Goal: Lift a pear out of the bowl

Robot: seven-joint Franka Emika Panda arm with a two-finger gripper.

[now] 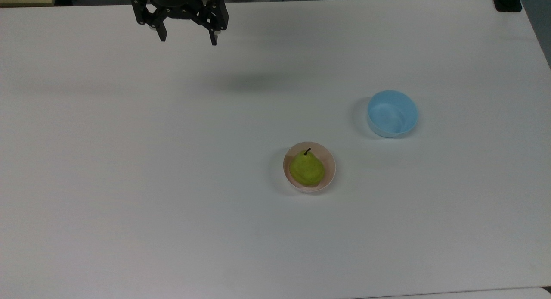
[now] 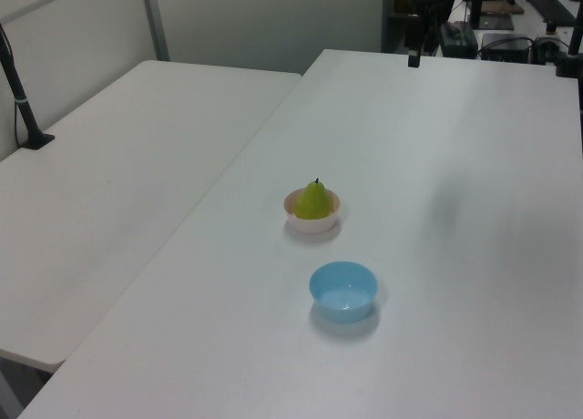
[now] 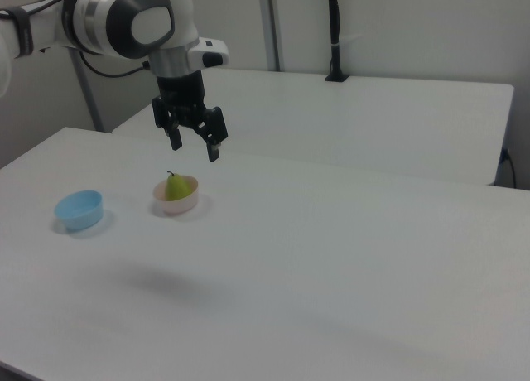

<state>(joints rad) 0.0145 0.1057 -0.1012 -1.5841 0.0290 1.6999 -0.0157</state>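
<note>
Yellow-green and speckled, the pear (image 1: pixel 307 169) sits upright inside the pale pink bowl (image 1: pixel 329 163), its short dark stem pointing up and its body taking up most of the bowl's inside. That bowl stands on the white counter (image 1: pixel 129 182), a little toward the top view's right of centre. A light blue bowl (image 1: pixel 392 113) with nothing in it stands apart from the pink one, further toward the top view's right and upper side; in the left view it is the nearer of the two, and in the right view it lies toward the right view's left of the pink bowl.

The end effector (image 1: pixel 187 37) hangs in the air at the upper left of the top view, well apart from the pear and holding nothing. Its two black fingers (image 1: pixel 162 33) point downward with a wide gap between them, so it is spread open. In the right view the end effector (image 3: pixel 195 147) appears raised above the counter, just above and slightly to the right view's right of the pear (image 3: pixel 175 186), beneath the arm's white and grey links (image 3: pixel 124 21).

No brand, label or writing can be read on any of these things
</note>
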